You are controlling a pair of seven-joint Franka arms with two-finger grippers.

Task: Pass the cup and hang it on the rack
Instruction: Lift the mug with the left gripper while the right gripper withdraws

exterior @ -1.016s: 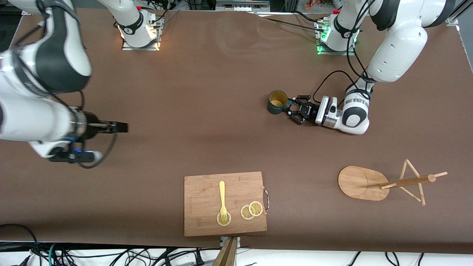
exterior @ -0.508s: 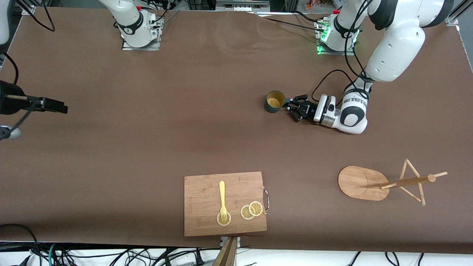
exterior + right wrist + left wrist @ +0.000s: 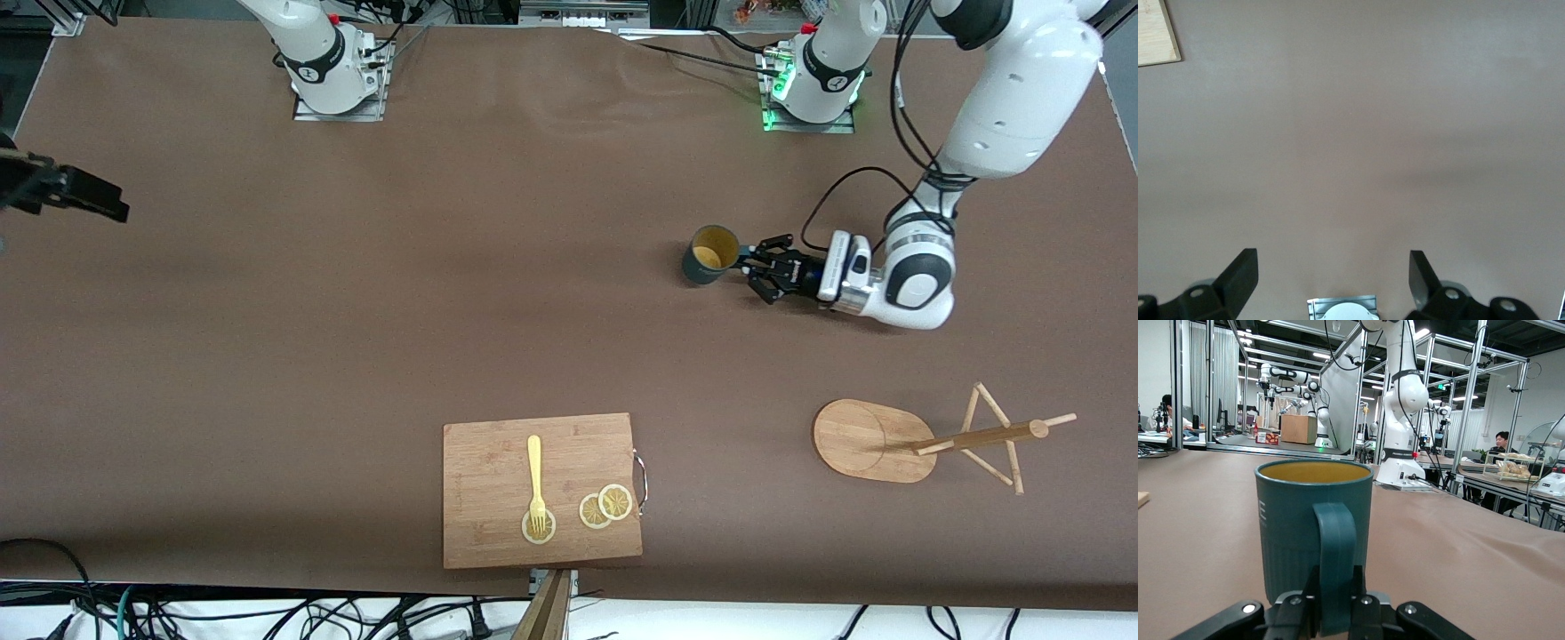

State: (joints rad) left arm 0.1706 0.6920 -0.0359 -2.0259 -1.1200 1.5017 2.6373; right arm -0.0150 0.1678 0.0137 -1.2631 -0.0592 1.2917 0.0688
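Teal mug (image 3: 710, 254) clamped by handle in left gripper (image 3: 754, 267), shifted toward rack (image 3: 925, 442) since half-second ago. Right gripper (image 3: 1332, 272) wide, withdrawn at table edge.

Cup (image 3: 709, 255): matt teal smooth wall, smooth loop handle, yellowish glazed inside; rack (image 3: 925, 438) and cutting board (image 3: 542, 490) nearer the front camera than the cup: pale bamboo, fine-grained, satin; counter (image 3: 444, 284): brown, matt, cloth-like; left tool (image 3: 1335, 613): black matt plastic.
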